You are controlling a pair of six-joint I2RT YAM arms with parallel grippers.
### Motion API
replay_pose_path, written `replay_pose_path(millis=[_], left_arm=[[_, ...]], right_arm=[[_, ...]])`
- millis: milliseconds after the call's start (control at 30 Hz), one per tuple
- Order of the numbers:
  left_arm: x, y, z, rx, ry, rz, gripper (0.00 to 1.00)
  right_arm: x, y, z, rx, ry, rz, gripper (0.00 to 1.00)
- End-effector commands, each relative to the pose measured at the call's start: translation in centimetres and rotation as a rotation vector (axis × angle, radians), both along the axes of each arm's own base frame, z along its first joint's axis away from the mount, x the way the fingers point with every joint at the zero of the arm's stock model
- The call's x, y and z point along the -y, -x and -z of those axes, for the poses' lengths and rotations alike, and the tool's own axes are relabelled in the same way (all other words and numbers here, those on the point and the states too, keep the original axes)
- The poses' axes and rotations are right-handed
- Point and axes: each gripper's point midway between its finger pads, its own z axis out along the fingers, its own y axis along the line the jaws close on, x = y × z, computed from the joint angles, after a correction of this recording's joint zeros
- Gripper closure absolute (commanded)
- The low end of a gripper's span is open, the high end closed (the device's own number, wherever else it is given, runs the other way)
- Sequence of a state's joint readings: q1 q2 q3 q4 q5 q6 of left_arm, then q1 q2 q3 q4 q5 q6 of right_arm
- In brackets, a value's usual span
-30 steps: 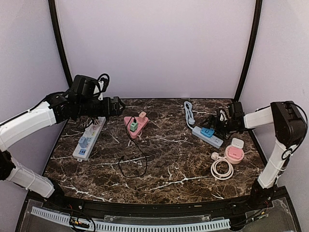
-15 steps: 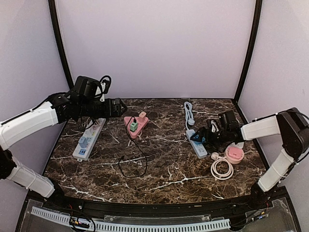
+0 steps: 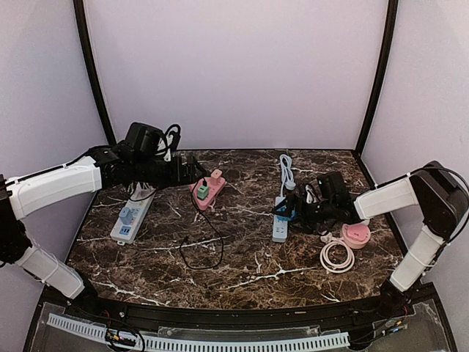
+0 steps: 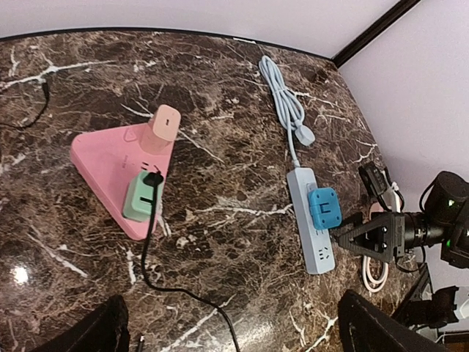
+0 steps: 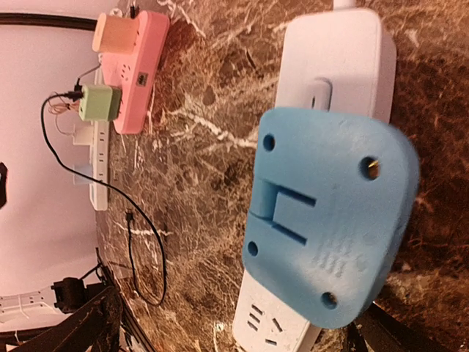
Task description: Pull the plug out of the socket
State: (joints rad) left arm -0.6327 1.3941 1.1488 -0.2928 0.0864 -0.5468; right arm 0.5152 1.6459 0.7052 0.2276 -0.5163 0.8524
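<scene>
Between the earlier frames and this one, the white power strip [image 4: 314,253] carrying the blue plug [image 4: 324,207] had slid closer to the pink triangular socket block [image 4: 110,169] and turned to lie roughly lengthwise. The right arm had followed it inward. The left gripper [image 3: 195,176] had advanced to the block's left edge.

Well to the left of the block lay a second white power strip [image 3: 132,213] with small blue and grey plugs on it.

The left gripper hovered just beside the block. Its fingers [image 4: 102,334] were spread wide and held nothing.

Two items were seated in the block. A peach plug [image 4: 164,123] sat at its far corner and a green adapter [image 4: 139,196] at its near edge. A black cable [image 4: 150,253] ran from the adapter and formed a loop on the marble table [image 3: 242,275] in front of the block.

To the right of the block lay the white power strip. The blue plug remained seated in it, near the middle of the strip. A light-blue cord [image 4: 284,103] ran from the strip's far end.

The right gripper [image 4: 350,236] sat low on the side of the strip facing away from the block. Its jaws were spread and gripped nothing. Contact with the strip could not be determined.

Farthest right of the block were a pink round charger [image 3: 357,233] and a coiled white cable [image 3: 337,258].
</scene>
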Motion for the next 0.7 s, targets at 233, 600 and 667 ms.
replay_pose_path(millis=[233,600,667], left_arm=[[10.4,2.5,3.8,-0.215,0.229,0.215,0.14],[19.8,2.8,8.1,-0.405,0.397,0.345,0.68],[20.6,2.6,8.7,-0.426,0.414,0.350,0.73]], right_arm=[[2.8,-3.5,-0.3,0.049,-0.195,0.087,0.11],[2.4,-4.0,1.2,-0.002,-0.306,0.078,0.30],[2.4,-3.9,1.3,-0.006,-0.309,0.078,0.31]])
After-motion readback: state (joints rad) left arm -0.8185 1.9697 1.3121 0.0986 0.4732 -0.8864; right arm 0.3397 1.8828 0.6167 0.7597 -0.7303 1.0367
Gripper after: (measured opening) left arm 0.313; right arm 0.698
